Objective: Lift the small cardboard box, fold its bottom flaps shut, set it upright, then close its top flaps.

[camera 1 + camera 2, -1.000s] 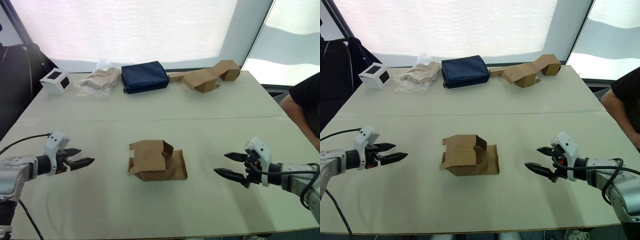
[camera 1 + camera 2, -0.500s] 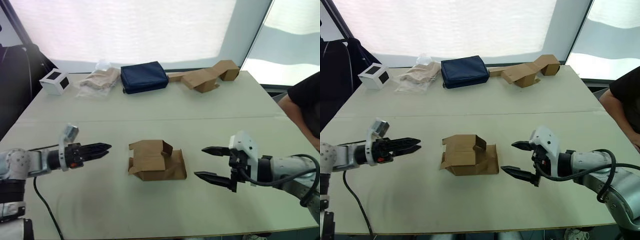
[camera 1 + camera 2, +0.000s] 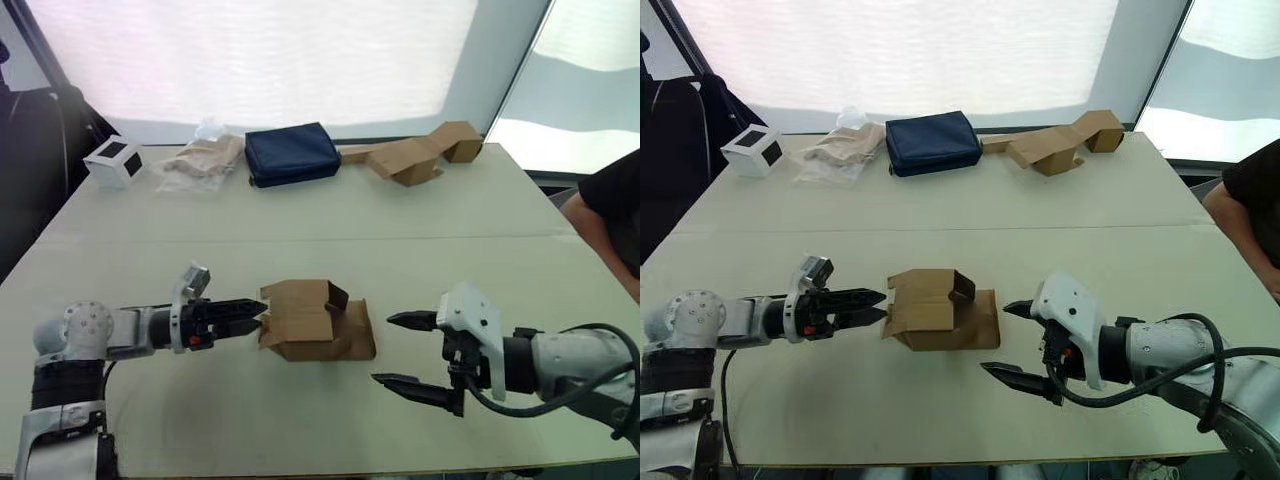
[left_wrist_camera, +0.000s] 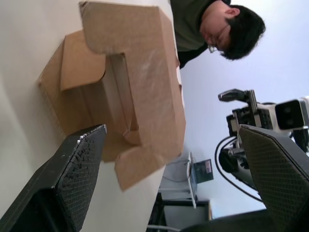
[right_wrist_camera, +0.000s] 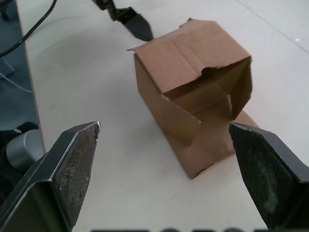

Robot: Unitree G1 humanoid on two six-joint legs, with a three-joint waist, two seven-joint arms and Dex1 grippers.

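The small cardboard box (image 3: 312, 320) lies on its side at the middle of the table (image 3: 330, 220), with short flaps open at both ends. I cannot tell the bottom flaps from the top flaps. My left gripper (image 3: 256, 310) is open, its tips right at the box's left end flaps (image 4: 101, 72); whether they touch is unclear. My right gripper (image 3: 400, 350) is open wide, a short way off the box's right end and slightly nearer the front edge. The right wrist view faces that open end (image 5: 212, 92), which has a notched flap edge.
Along the table's far edge sit a white cube with black squares (image 3: 112, 160), a crumpled pale bag (image 3: 200, 160), a navy pouch (image 3: 290, 153) and a long flattened cardboard piece (image 3: 415, 155). A person (image 3: 612, 215) sits at the right side.
Both arms have moved inward toward the box. The left gripper's tips have reached its left end; the right gripper has come closer and nearer the front edge. The box has not moved.
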